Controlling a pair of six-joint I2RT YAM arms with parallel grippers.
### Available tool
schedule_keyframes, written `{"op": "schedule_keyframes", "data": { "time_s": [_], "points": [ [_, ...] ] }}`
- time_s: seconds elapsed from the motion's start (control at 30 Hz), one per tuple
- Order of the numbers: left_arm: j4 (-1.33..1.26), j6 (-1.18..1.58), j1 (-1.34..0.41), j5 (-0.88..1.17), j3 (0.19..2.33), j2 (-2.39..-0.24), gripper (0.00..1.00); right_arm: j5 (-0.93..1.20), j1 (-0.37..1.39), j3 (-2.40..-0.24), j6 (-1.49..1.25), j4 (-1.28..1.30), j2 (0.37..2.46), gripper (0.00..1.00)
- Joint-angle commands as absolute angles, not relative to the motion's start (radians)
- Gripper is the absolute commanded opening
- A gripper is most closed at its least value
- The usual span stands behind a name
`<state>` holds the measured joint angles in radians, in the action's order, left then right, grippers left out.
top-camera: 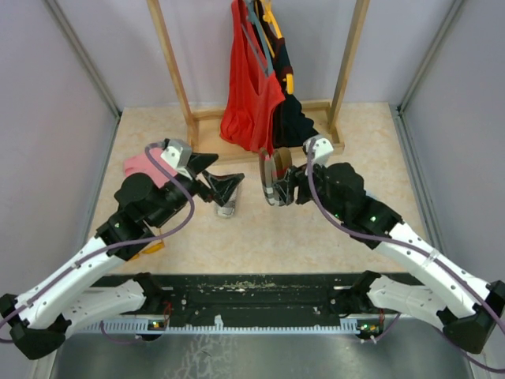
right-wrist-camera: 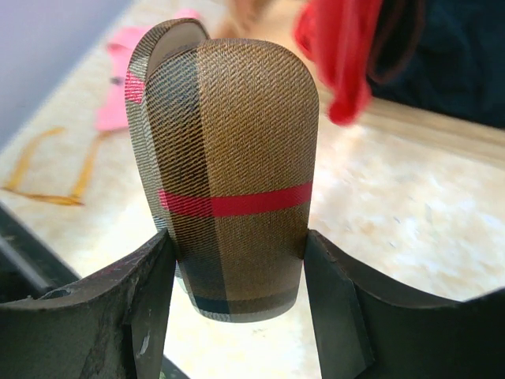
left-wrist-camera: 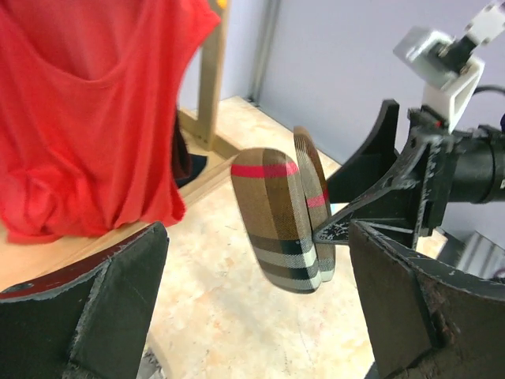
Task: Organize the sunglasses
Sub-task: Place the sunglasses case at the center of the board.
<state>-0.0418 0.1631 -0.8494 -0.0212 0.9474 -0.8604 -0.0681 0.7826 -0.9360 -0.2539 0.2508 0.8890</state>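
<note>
**Item 1, sunglasses.** Not made out in any view. No red frame or lens can be picked out on the tabletop [top-camera: 316, 237] or at either gripper. Whether they lie inside the case cannot be told, as its interior is hidden.

**Item 2, case [right-wrist-camera: 237, 158].** Brown check-patterned oblong with a red stripe across it. It is held clear of the tabletop, near the middle and toward the far edge. It stands roughly on end, and its two shell halves are parted a little along one side.

**Item 3, right gripper [right-wrist-camera: 237, 253].** Clenched on the lower end of the case, with one finger pressed to each narrow edge.

**Item 4, left gripper [top-camera: 223, 175].** Fingers spread wide and grasping nothing. It points at the case from the left side and stays apart from it. In the left wrist view the case shows in the gap beyond the fingers.

**Item 5, small pale object [top-camera: 227, 208].** On the tabletop directly below the left gripper. It is too unclear to identify.

**Item 6, pink cloth [top-camera: 140, 166].** Lies toward the left edge of the tabletop, partly covered by the left arm.

**Item 7, orange strip [right-wrist-camera: 47, 193].** Thin and lying flat near the left edge, closer to the near edge than the pink cloth.

**Item 8, wooden rack [top-camera: 177, 71].** Stands along the far edge with its base rail on the tabletop.

**Item 9, red garment [top-camera: 248, 87].** Hangs from the rack with its hem at the base rail.

**Item 10, dark garment [top-camera: 293, 118].** Hangs just beside the red garment, on its right.
</note>
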Motion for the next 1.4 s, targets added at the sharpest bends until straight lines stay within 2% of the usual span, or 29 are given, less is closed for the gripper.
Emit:
{"op": "schedule_keyframes", "data": {
  "time_s": [0.0, 0.13, 0.3, 0.6, 0.73, 1.2, 1.3, 1.37],
  "points": [
    [0.095, 0.188, -0.854, -0.215, 0.944, -0.793, 1.0, -0.313, 0.793, -1.045, -0.247, 0.487, 0.968, 0.0],
    [0.247, 0.225, -0.853, -0.356, 0.927, -0.749, 1.0, -0.54, 0.881, -1.117, -0.275, 0.688, 1.111, 0.0],
    [0.328, 0.274, -0.853, -0.43, 0.881, -0.655, 1.0, -0.781, 0.985, -1.211, -0.353, 0.876, 1.348, 0.0],
    [0.4, 0.282, -0.854, -0.459, 0.874, -0.529, 1.0, -0.937, 1.03, -1.352, -0.455, 1.065, 1.746, 0.0],
    [0.43, 0.283, -0.854, -0.456, 0.881, -0.512, 1.0, -0.974, 1.034, -1.399, -0.515, 1.113, 1.861, 0.01],
    [0.46, 0.295, -0.854, -0.452, 0.874, -0.468, 1.0, -0.973, 1.04, -1.452, -0.532, 1.132, 2.024, 0.26],
    [0.462, 0.298, -0.853, -0.449, 0.87, -0.463, 1.0, -0.967, 1.047, -1.452, -0.529, 1.125, 2.035, 0.38],
    [0.462, 0.299, -0.853, -0.448, 0.868, -0.46, 1.0, -0.964, 1.05, -1.453, -0.527, 1.122, 2.04, 0.42]
  ]
}}
